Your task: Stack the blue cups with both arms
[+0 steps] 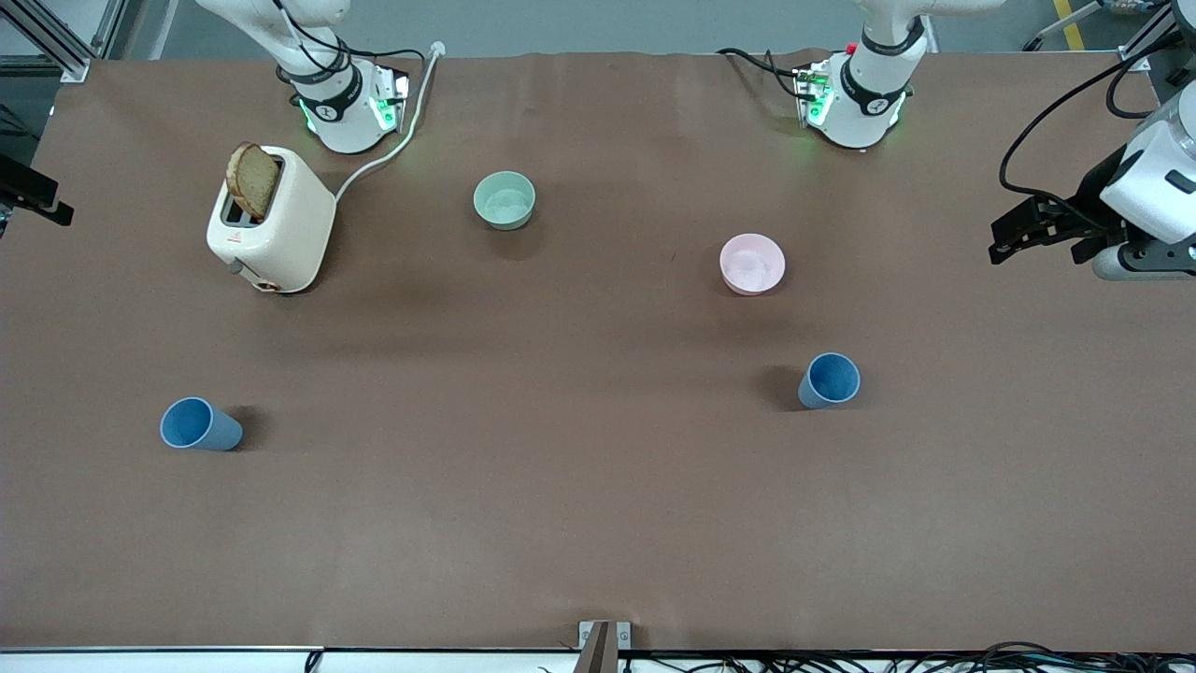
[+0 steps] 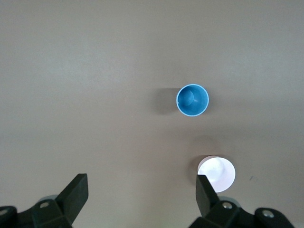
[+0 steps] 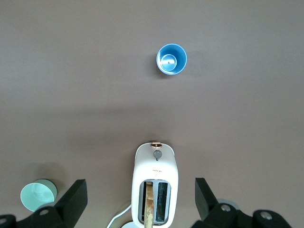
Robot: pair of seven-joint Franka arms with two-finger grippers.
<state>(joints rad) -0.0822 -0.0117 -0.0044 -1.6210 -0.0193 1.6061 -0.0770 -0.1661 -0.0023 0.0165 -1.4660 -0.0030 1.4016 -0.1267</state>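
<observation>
Two blue cups stand upright and far apart on the brown table. One blue cup [image 1: 199,424] is toward the right arm's end, nearer the front camera than the toaster; it also shows in the right wrist view [image 3: 171,59]. The other blue cup [image 1: 829,379] is toward the left arm's end, nearer the camera than the pink bowl; it also shows in the left wrist view [image 2: 192,100]. My left gripper [image 1: 1028,238] [image 2: 141,180] is open and empty, high over the table beside the pink bowl. My right gripper [image 3: 140,183] is open and empty, high over the toaster.
A white toaster [image 1: 271,224] [image 3: 156,185] holds a slice of bread, and its cable runs toward the right arm's base. A pale green bowl [image 1: 505,199] [image 3: 37,195] and a pink bowl [image 1: 752,264] [image 2: 216,173] sit between the bases and the cups.
</observation>
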